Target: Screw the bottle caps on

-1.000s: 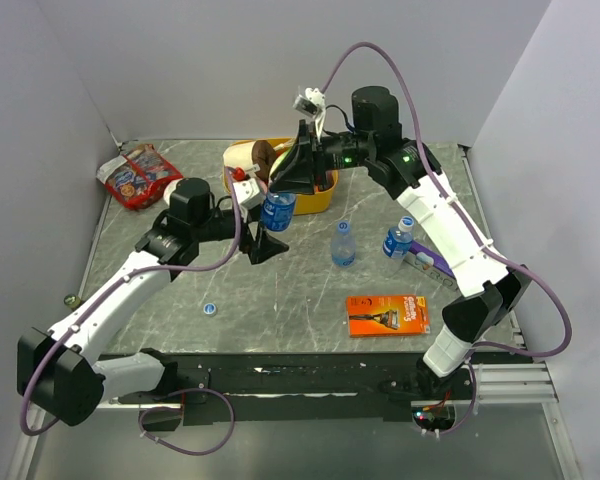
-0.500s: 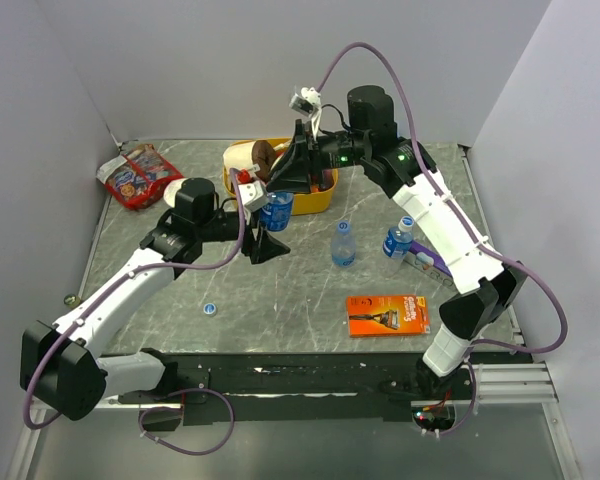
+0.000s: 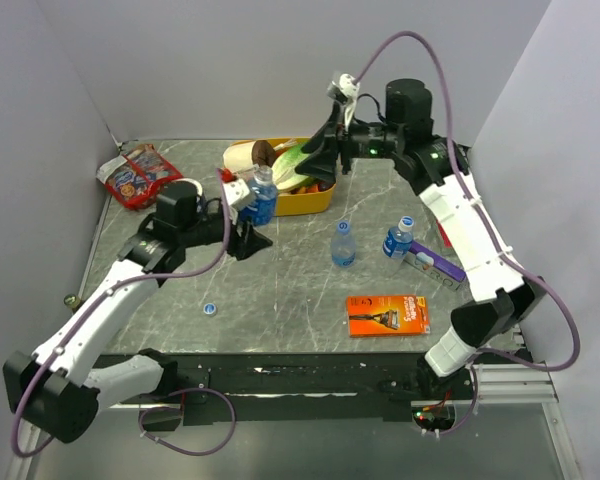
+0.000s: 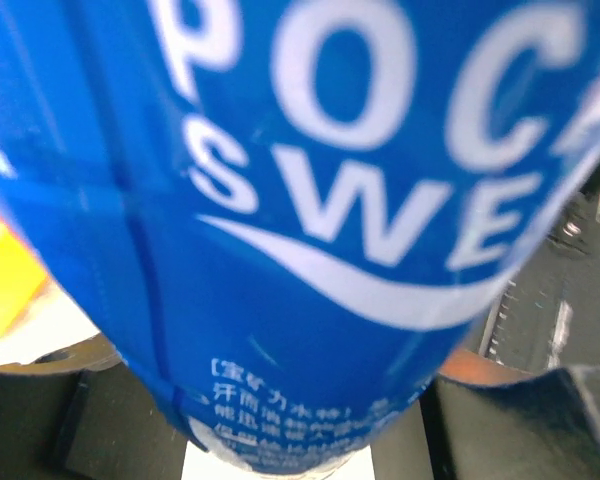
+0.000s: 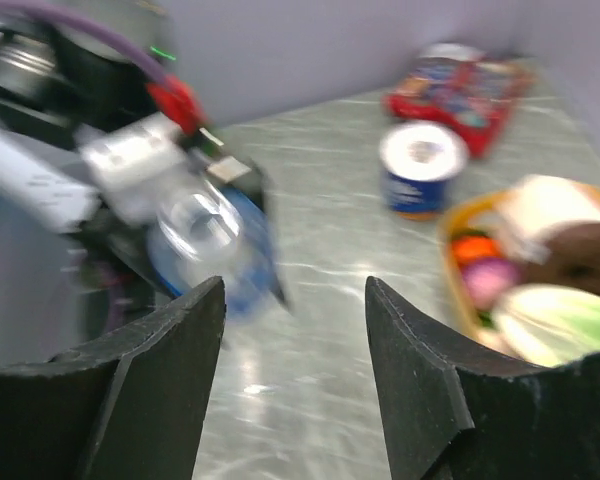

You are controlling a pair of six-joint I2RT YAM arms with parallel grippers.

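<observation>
Blue label with white lettering fills the left wrist view, so the bottle [image 4: 310, 230] is cut off at every edge there, with only dark bits of the tool at the bottom corners. The left gripper [image 3: 257, 207] pinches this bottle by its body and holds it roughly upright. In the right wrist view the bottle is blurred, and I cannot tell whether its clear neck carries a cap. The right gripper [image 5: 294, 285] stands spread with nothing between its fingers, raised apart from the bottle, over a yellow tray [image 3: 302, 204]. One blue cap [image 3: 210, 309] lies on the table [image 3: 280, 290], lower in the top view than the left gripper.
</observation>
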